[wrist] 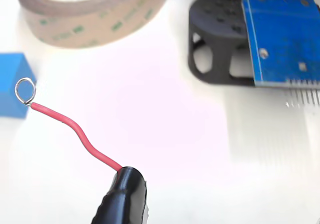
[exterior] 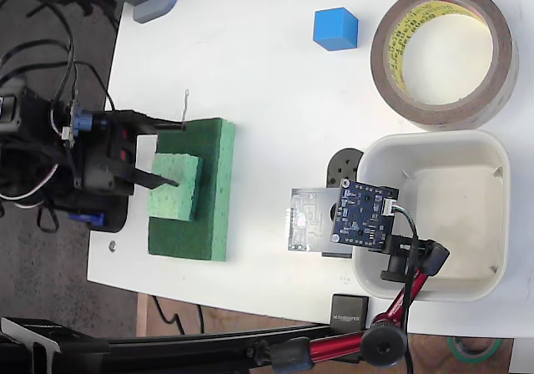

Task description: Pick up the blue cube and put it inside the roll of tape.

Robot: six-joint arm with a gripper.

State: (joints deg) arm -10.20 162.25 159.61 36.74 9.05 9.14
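The gripper (exterior: 163, 153), at the left of the fixed view, hovers over the green sponge (exterior: 213, 190), its two dark fingers standing apart with nothing between them; a thin wire (wrist: 75, 131) ending in a small ring (wrist: 24, 91) juts from one fingertip. The blue cube (exterior: 335, 28) sits untouched on the white table (exterior: 250, 73) at upper centre, well apart from the gripper, up and to the right of it. The roll of tape (exterior: 443, 54) lies flat just right of the cube, its core empty. In the wrist view the cube (wrist: 15, 84) shows at the left edge, behind the ring.
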